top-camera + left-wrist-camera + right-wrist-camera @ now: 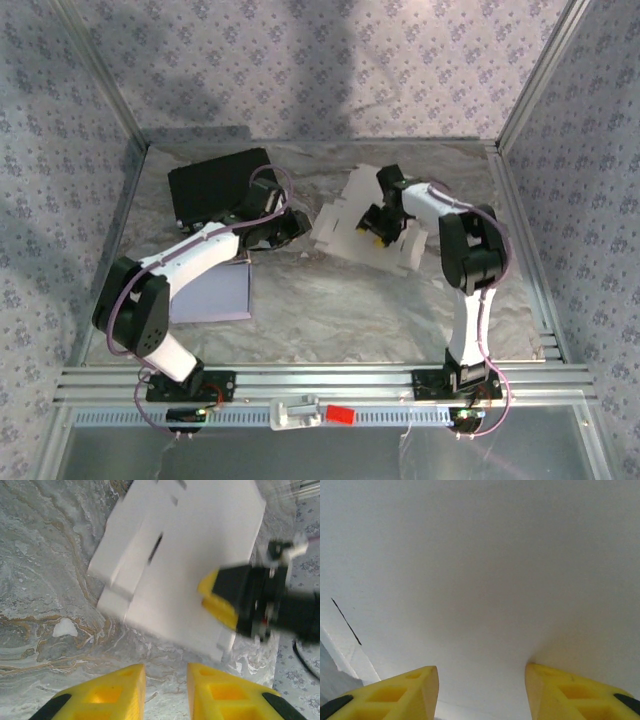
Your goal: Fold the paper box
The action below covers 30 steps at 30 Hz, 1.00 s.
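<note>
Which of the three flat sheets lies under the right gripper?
The white slotted sheet, right of centre. The black sheet and the pale lavender sheet both lie on the left side.

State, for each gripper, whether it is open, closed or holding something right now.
Left gripper: open a little, holding nothing.
Right gripper: half open, fingers against the white paper box, not clamped on it.

Left claw (166, 692) narrowly parted, right claw (482, 680) spread wider
</note>
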Available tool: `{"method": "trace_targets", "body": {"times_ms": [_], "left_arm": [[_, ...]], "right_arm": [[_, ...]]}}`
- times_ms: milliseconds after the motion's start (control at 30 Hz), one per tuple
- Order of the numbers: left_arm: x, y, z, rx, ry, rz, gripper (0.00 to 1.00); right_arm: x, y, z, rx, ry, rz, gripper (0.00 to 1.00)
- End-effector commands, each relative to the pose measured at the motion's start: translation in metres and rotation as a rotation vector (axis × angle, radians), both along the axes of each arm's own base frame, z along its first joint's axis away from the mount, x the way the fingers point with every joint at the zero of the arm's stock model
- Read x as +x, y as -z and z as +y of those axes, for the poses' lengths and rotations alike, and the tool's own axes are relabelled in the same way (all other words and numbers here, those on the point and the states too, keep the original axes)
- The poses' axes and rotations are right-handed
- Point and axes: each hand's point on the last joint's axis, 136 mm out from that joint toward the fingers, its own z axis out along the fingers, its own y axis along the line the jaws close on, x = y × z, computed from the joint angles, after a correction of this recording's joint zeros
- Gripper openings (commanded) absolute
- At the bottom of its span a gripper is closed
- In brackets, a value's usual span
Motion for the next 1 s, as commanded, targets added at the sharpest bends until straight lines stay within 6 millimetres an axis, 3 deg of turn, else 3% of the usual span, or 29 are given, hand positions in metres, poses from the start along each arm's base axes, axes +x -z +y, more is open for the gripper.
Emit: {"method": "trace_targets", "body": {"times_ms": [0, 100, 200, 367, 500, 600, 767, 967], "left_arm": [[0.003, -0.002, -0.006, -0.001, 0.019, 0.002, 0.27], [0.003, 0.007, -0.01, 0.013, 0.041, 0.024, 0.27], [0.007, 0.016, -0.017, 0.038, 0.074, 0.045, 0.27], [0.009, 0.03, -0.035, 0.091, 0.142, 0.063, 0.26], [0.006, 0.043, -0.037, 0.111, 0.143, 0.09, 0.26], [0.003, 0.053, -0.037, 0.122, 0.147, 0.117, 0.26], [0.005, 0.074, -0.028, 0.203, 0.134, 0.153, 0.25], [0.011, 0.095, -0.02, 0.271, 0.12, 0.174, 0.25]], "right_arm": [[-0.04, -0.034, 0.015, 0.025, -0.093, -0.027, 0.53], [-0.034, -0.079, 0.007, 0.045, -0.112, -0.174, 0.56], [-0.028, -0.102, -0.035, 0.0, -0.08, -0.268, 0.58], [-0.041, -0.069, -0.128, -0.038, 0.052, -0.224, 0.57], [-0.055, -0.047, -0.168, -0.026, 0.137, -0.193, 0.58], [-0.048, -0.041, -0.172, 0.032, 0.146, -0.253, 0.61], [-0.024, -0.03, -0.156, 0.129, 0.113, -0.305, 0.62], [-0.017, -0.007, -0.15, 0.166, 0.09, -0.275, 0.62]]}}
